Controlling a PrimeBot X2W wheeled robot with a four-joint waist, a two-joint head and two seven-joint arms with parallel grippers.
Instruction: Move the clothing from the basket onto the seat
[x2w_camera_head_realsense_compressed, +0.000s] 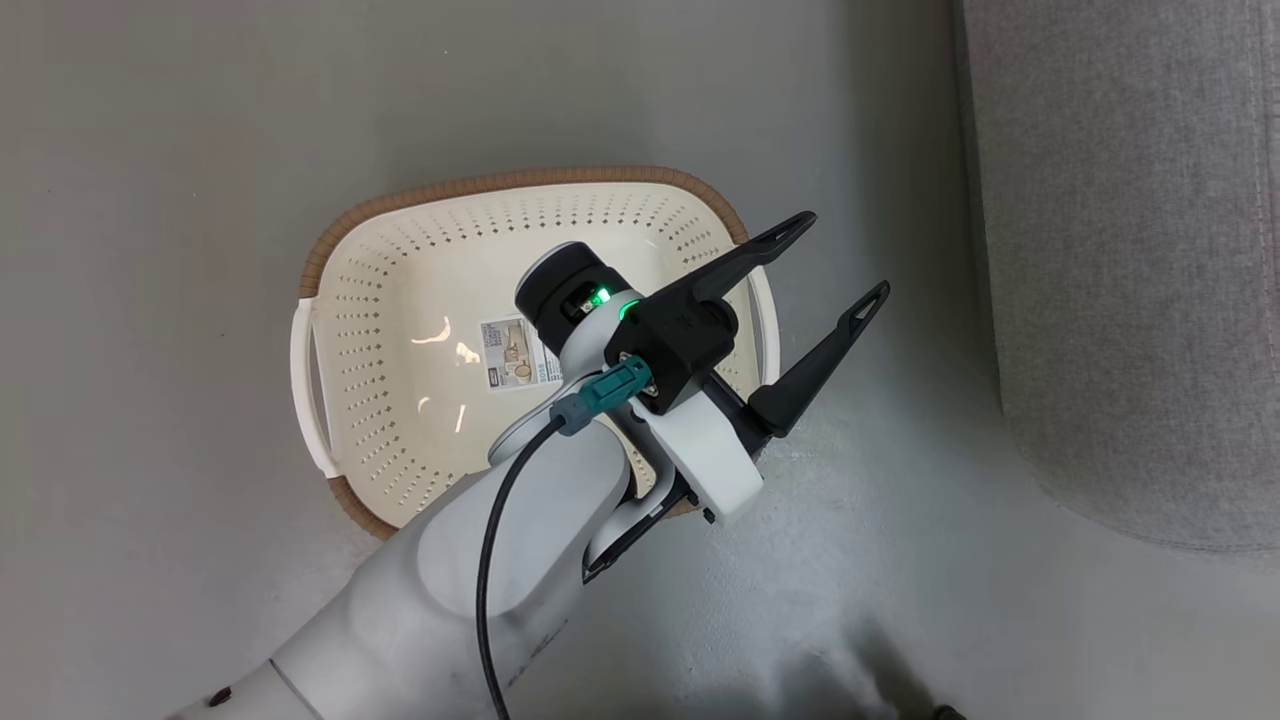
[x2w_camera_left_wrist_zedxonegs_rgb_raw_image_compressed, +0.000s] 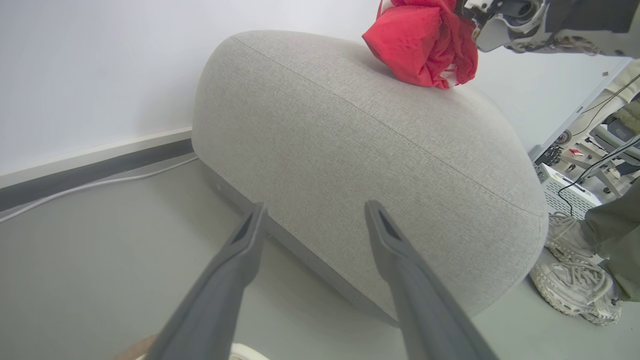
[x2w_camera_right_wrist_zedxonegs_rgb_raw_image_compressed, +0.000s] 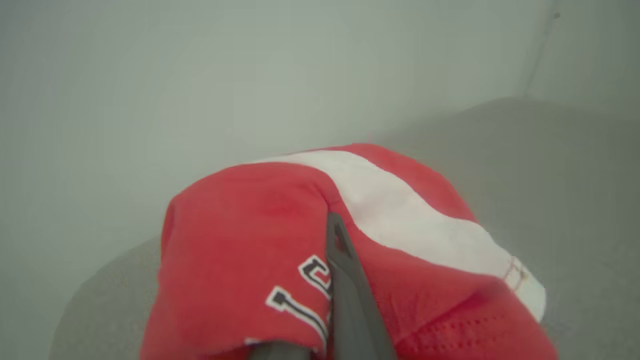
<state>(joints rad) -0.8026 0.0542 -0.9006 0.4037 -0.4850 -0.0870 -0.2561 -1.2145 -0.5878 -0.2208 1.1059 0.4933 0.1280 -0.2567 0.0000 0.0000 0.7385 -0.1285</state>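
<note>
The cream basket (x2w_camera_head_realsense_compressed: 400, 300) sits on the grey floor with no clothing inside, only a label on its bottom. My left gripper (x2w_camera_head_realsense_compressed: 842, 256) hangs open above the basket's right rim, its fingers aimed at the seat (x2w_camera_head_realsense_compressed: 1130, 250). In the left wrist view the same open left gripper (x2w_camera_left_wrist_zedxonegs_rgb_raw_image_compressed: 316, 206) faces the rounded grey seat (x2w_camera_left_wrist_zedxonegs_rgb_raw_image_compressed: 350, 150). At the seat's top, my right gripper (x2w_camera_left_wrist_zedxonegs_rgb_raw_image_compressed: 480, 20) is shut on a bunched red clothing bundle (x2w_camera_left_wrist_zedxonegs_rgb_raw_image_compressed: 420, 45). Up close, the right gripper (x2w_camera_right_wrist_zedxonegs_rgb_raw_image_compressed: 331, 222) pinches the red clothing (x2w_camera_right_wrist_zedxonegs_rgb_raw_image_compressed: 240, 235), which has a white stripe. I cannot tell whether the bundle touches the cushion.
A person's pale sneakers (x2w_camera_left_wrist_zedxonegs_rgb_raw_image_compressed: 575, 285) and trouser leg (x2w_camera_left_wrist_zedxonegs_rgb_raw_image_compressed: 615, 235) stand by the seat's far end. A white cable (x2w_camera_left_wrist_zedxonegs_rgb_raw_image_compressed: 100, 182) runs along the dark baseboard. A white perforated box (x2w_camera_left_wrist_zedxonegs_rgb_raw_image_compressed: 565, 187) and cabling lie beyond. Open floor separates basket and seat.
</note>
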